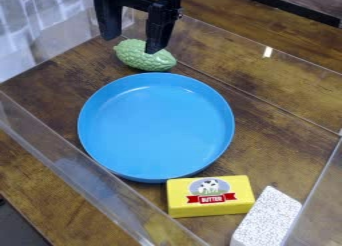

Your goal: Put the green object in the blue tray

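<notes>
The green object (pixel 144 58), a pale green bumpy oval lump, lies on the wooden table just beyond the far rim of the blue tray (pixel 120 150). The tray is a large round bright blue dish with a low rim and nothing in it. My black gripper (pixel 135 33) hangs right above the green object, open, with one finger to the left and one to the right of its top. The fingertips stand close to the lump; I cannot tell whether they touch it.
A yellow butter box (pixel 210 196) lies in front of the tray at the near right. A white speckled sponge-like block (pixel 271 222) sits beside it at the bottom right. Clear plastic walls (pixel 54 140) edge the wooden table.
</notes>
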Robot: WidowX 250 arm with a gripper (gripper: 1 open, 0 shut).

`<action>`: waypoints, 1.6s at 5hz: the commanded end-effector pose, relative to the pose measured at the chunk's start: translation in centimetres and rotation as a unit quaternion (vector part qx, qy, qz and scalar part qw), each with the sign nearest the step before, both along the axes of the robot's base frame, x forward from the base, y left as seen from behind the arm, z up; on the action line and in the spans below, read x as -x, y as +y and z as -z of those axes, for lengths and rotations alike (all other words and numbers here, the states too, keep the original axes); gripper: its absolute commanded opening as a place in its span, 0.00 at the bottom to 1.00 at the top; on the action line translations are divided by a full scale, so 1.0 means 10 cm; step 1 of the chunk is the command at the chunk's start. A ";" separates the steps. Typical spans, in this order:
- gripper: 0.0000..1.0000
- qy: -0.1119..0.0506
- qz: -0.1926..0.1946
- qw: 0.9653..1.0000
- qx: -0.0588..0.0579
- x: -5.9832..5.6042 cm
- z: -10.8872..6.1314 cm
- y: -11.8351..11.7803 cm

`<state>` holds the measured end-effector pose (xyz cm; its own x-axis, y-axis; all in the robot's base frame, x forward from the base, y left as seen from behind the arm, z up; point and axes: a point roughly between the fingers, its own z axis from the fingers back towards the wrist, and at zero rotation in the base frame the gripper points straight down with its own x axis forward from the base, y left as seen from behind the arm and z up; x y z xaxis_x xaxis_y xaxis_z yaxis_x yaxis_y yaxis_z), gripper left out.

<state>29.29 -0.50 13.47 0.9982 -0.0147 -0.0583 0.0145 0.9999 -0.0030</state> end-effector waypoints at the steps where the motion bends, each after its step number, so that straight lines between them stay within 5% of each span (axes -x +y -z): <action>1: 1.00 -0.004 0.023 1.000 -0.004 -0.13 0.09 0.08; 2: 1.00 -0.017 0.045 0.999 -0.011 -0.34 0.18 0.21; 4: 1.00 -0.033 0.091 0.995 -0.022 -0.55 0.31 0.35; 8: 1.00 -0.066 0.193 0.978 -0.053 -0.99 0.58 0.68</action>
